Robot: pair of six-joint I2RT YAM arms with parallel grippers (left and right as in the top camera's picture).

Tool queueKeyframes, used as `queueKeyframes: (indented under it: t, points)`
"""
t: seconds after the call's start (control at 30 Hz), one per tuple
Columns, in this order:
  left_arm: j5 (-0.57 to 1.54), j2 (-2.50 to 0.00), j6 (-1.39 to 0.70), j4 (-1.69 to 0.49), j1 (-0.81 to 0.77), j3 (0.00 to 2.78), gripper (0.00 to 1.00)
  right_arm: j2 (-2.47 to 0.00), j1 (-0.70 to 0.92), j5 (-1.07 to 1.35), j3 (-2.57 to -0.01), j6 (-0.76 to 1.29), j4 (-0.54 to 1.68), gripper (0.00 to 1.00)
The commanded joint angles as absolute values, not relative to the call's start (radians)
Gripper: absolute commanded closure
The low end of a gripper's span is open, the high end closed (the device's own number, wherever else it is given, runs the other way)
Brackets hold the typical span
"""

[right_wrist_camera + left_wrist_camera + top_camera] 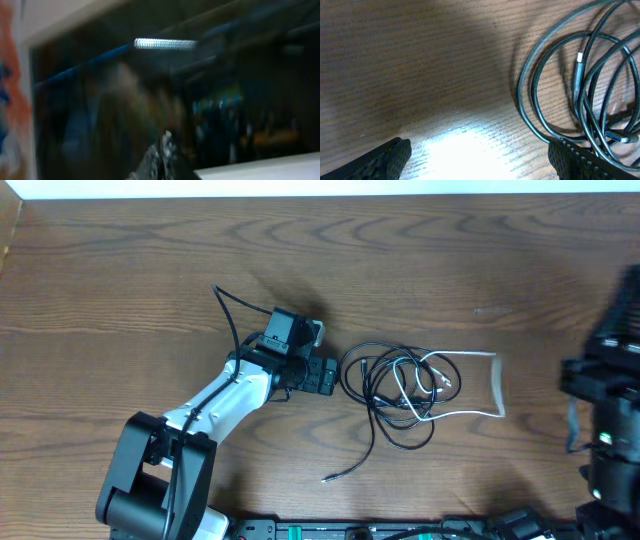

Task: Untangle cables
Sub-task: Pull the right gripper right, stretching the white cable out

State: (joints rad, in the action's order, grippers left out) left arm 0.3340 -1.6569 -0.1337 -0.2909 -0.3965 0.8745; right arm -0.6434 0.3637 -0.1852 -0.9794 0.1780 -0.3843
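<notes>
The cables (400,385) lie in a tangle at mid-table: several black loops with a white cable (480,414) running through them and bowing out to the right. One black plug end (326,478) trails toward the front edge. My left gripper (324,375) sits low at the tangle's left edge, open and holding nothing. In the left wrist view the black loops (580,85) fill the right side, and the right fingertip (575,160) rests at the outer loop. My right gripper (162,152) is shut and empty, blurred, away from the cables.
The right arm (610,410) stands folded at the table's right edge. A thick black cord (228,315) arcs off the left arm's wrist. The wooden table (120,270) ends at a pale back edge (300,188).
</notes>
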Motion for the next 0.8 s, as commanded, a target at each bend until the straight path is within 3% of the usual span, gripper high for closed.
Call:
queueKeyframes:
  t: [0.0, 0.13, 0.23, 0.43, 0.77]
  points:
    - [0.323, -1.667, -0.13, -0.293, -0.399, 0.868, 0.07, -0.638, 0.359, -0.292, -0.988, 0.094, -0.418, 0.99]
    - [0.323, -1.667, -0.131, -0.292, -0.399, 0.868, 0.07, -0.638, 0.359, -0.297, -0.988, 0.092, -0.241, 0.99]
    - [0.323, -1.667, -0.132, -0.289, -0.399, 0.868, 0.07, -0.641, 0.359, -0.297, -0.988, 0.101, 0.033, 0.99]
    - [0.324, -1.667, -0.131, -0.289, -0.399, 0.868, 0.07, -0.664, 0.359, -0.25, -0.986, 0.278, 0.453, 0.71]
    - [0.324, -1.667, -0.131, -0.282, -0.399, 0.868, 0.07, -0.87, 0.361, -0.06, -0.983, 0.385, 0.781, 0.67]
